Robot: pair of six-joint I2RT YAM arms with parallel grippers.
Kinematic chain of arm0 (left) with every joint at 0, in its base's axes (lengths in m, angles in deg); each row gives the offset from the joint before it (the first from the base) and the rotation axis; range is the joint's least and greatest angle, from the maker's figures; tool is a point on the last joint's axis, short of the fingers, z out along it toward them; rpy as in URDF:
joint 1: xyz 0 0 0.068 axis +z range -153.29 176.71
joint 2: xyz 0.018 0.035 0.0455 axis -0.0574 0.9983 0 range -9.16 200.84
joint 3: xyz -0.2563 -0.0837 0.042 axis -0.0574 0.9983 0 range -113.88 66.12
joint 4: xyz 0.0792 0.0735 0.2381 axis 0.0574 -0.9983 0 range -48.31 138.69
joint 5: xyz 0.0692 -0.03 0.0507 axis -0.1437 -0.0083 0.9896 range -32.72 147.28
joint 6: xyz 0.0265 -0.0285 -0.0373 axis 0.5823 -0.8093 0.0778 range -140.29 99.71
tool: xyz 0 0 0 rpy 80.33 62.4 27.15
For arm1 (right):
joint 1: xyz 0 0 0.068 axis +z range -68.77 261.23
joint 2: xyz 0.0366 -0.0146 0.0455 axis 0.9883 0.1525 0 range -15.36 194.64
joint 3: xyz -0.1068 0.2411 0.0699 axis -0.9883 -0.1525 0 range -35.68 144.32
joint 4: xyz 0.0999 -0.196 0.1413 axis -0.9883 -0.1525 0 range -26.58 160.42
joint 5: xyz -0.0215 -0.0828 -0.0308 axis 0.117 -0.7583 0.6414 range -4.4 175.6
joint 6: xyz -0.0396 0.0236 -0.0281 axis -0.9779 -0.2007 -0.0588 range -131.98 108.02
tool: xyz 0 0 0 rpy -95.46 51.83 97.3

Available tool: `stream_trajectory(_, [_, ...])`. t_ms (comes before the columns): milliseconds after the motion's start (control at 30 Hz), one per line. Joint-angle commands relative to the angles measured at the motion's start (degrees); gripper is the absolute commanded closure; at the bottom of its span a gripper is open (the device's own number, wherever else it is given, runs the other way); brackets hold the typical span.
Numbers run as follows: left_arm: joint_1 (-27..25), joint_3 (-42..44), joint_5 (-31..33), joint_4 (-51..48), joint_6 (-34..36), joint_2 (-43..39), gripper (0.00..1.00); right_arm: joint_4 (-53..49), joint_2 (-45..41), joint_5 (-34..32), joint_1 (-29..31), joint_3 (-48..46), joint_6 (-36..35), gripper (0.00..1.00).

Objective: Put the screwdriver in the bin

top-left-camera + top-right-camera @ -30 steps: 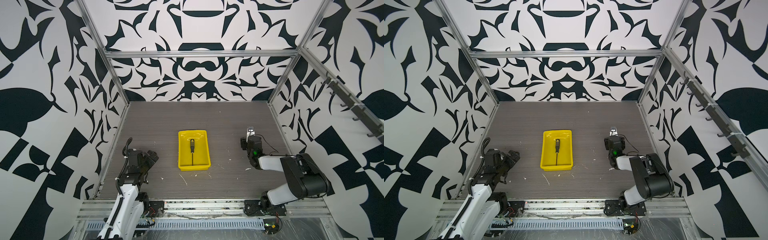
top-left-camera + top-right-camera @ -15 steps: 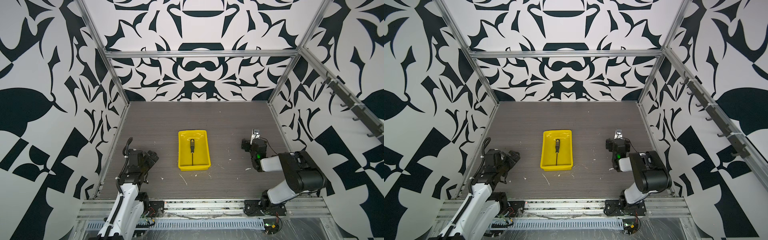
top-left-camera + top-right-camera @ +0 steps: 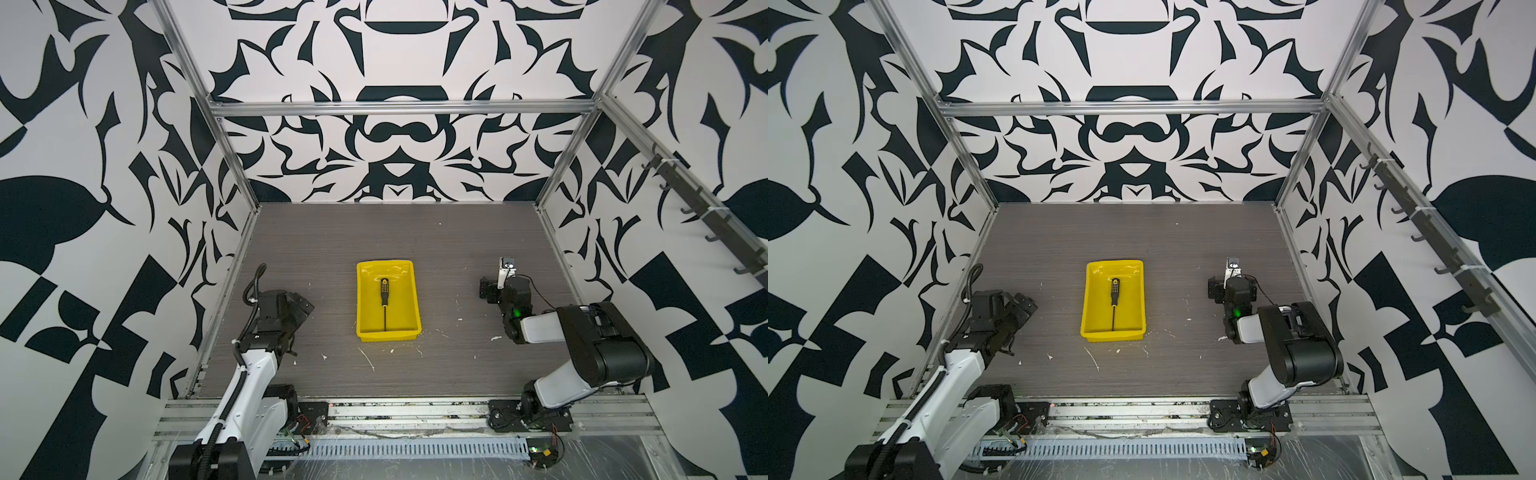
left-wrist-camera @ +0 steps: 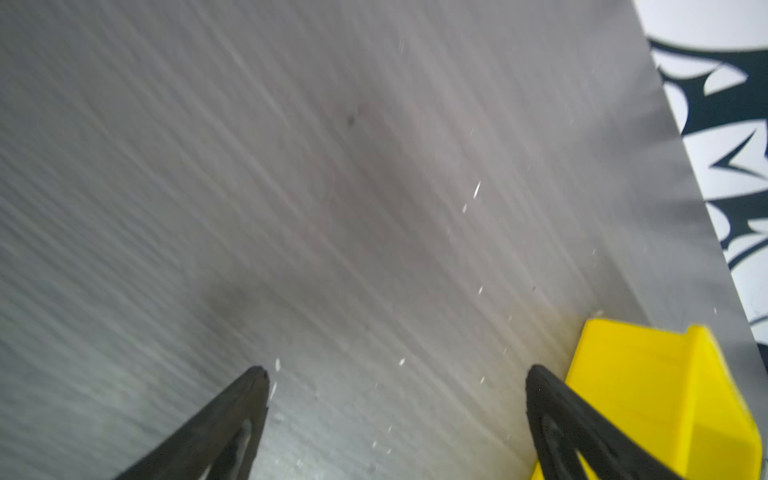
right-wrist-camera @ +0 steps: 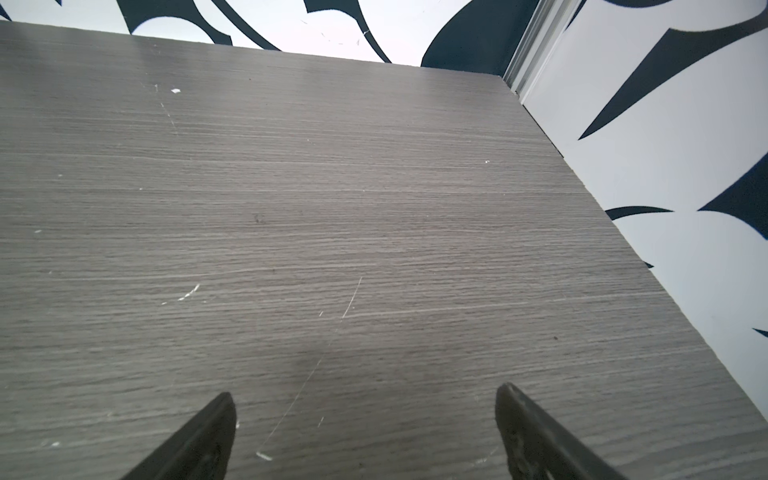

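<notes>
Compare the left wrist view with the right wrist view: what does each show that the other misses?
Only the left wrist view shows a corner of the shallow bright yellow plastic bin and the left gripper. Only the right wrist view shows the right gripper and the aluminium corner post. Both show open jaws with nothing between them, the grey wood-grain tabletop and the black-and-white patterned wall.

Both are white with fat black joints. The left arm [image 3: 253, 374] has a bendy black cable [image 3: 252, 291], the right arm [image 3: 540, 328] a green light [image 3: 516, 311].

black screwdriver [image 3: 384, 301] w/ yellow dots, lying lengthwise inside yellow bin [image 3: 409, 322]
</notes>
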Motion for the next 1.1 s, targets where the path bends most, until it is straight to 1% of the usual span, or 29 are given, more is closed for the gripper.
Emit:
stream_trajectory(0, [0.16, -7.98, 10.62, 3.41, 3.91, 1.85, 0.01, 2.21, -0.66, 0.39, 0.3, 1.21, -0.41, 0.0])
stream_trajectory(67, [0.09, -8.72, 13.57, 11.37, 12.52, 4.25, 0.01, 2.21, -0.66, 0.41, 0.37, 1.21, -0.37, 0.0])
stream_trajectory(133, [0.15, -7.23, 15.27, 20.26, 20.01, 6.93, 0.01, 2.23, -0.62, 0.4, 0.36, 1.21, -0.42, 0.0])
stream_trajectory(167, [0.15, -6.15, 17.09, 24.49, 22.74, 8.51, 0.01, 2.21, -0.65, 0.38, 0.34, 1.21, -0.35, 0.0])
stream_trajectory(267, [0.17, -2.93, 20.32, 34.16, 27.2, 13.29, 0.01, 2.21, -0.62, 0.38, 0.29, 1.23, -0.41, 0.0])
stream_trajectory(333, [0.17, -1.25, 19.39, 39.47, 29.71, 16.52, 0.01, 2.16, -0.64, 0.38, 0.3, 1.21, -0.35, 0.0])
stream_trajectory(433, [0.15, 0.46, 14.7, 45.96, 35.31, 21.43, 0.01, 2.13, -0.66, 0.44, 0.3, 1.27, -0.4, 0.0])
stream_trajectory(467, [0.12, 0.84, 14.28, 47.53, 36.5, 22.31, 0.01, 2.15, -0.66, 0.43, 0.3, 1.23, -0.38, 0.0])
stream_trajectory(500, [0.1, 1.08, 14.52, 48.58, 36.77, 25.0, 0.01, 2.15, -0.65, 0.47, 0.35, 1.24, -0.38, 0.0])
stream_trajectory(600, [0.16, 1.78, 16.23, 53.33, 37.62, 28.05, 0.01, 2.15, -0.61, 0.51, 0.29, 1.23, -0.42, 0.0])
stream_trajectory(633, [0.13, 1.37, 14.71, 52.83, 38.09, 28.11, 0.01, 2.15, -0.66, 0.53, 0.29, 1.21, -0.42, 0.0])
stream_trajectory(667, [0.16, 1.64, 13.59, 54.59, 38.99, 28.69, 0.01, 2.15, -0.62, 0.55, 0.29, 1.21, -0.41, 0.0])
stream_trajectory(700, [0.21, 2.14, 12.18, 57.23, 40.33, 29.87, 0.01, 2.19, -0.66, 0.51, 0.29, 1.21, -0.38, 0.0])
stream_trajectory(767, [0.46, 2.7, 11.6, 61.83, 40.75, 33.49, 0.01, 2.21, -0.69, 0.51, 0.29, 1.21, -0.37, 0.0])
stream_trajectory(833, [0.87, 3.46, 10.77, 69.22, 41.06, 38.96, 0.01, 2.08, -0.74, 0.49, 0.35, 1.21, -0.38, 0.0])
stream_trajectory(867, [0.87, 4.76, 10.75, 73.39, 42.09, 40.18, 0.01, 2.22, -0.74, 0.55, 0.35, 1.16, -0.42, 0.0])
stream_trajectory(900, [0.78, 5.46, 9.58, 73.83, 41.84, 39.62, 0.01, 2.2, -0.74, 0.51, 0.31, 1.21, -0.42, 0.0])
stream_trajectory(967, [0.85, 4.14, 9.37, 68.57, 40.96, 38.05, 0.01, 2.21, -0.68, 0.55, 0.35, 1.21, -0.38, 0.0])
stream_trajectory(1000, [0.85, 3.08, 9.54, 67.08, 41.1, 38.5, 0.01, 2.22, -0.73, 0.56, 0.37, 1.21, -0.43, 0.0])
stream_trajectory(1067, [0.87, 4.18, 9.35, 70.39, 41.23, 39.07, 0.01, 2.2, -0.74, 0.56, 0.35, 1.25, -0.43, 0.0])
